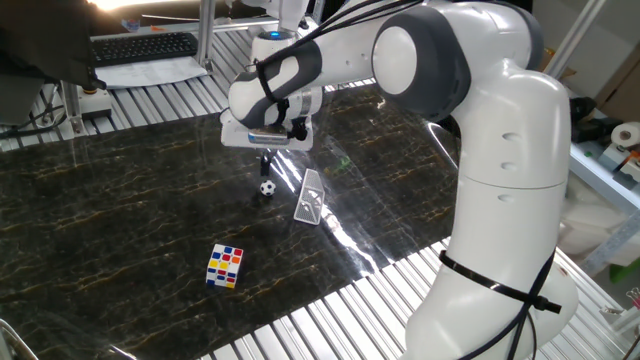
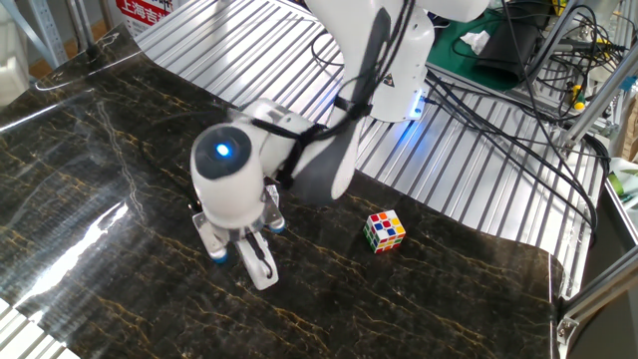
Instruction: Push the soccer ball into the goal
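Observation:
The soccer ball, tiny and white with black patches, rests on the dark marble table just left of the goal. The goal is a small pale frame with mesh, leaning toward the ball, with a narrow gap between them. My gripper hangs a little above and behind the ball, fingers together and holding nothing. In the other fixed view the gripper points down at the table, and the arm hides both ball and goal.
A multicoloured puzzle cube lies on the marble nearer the front edge, well away from the ball. Ribbed metal surfaces border the marble top. A keyboard sits beyond the far edge.

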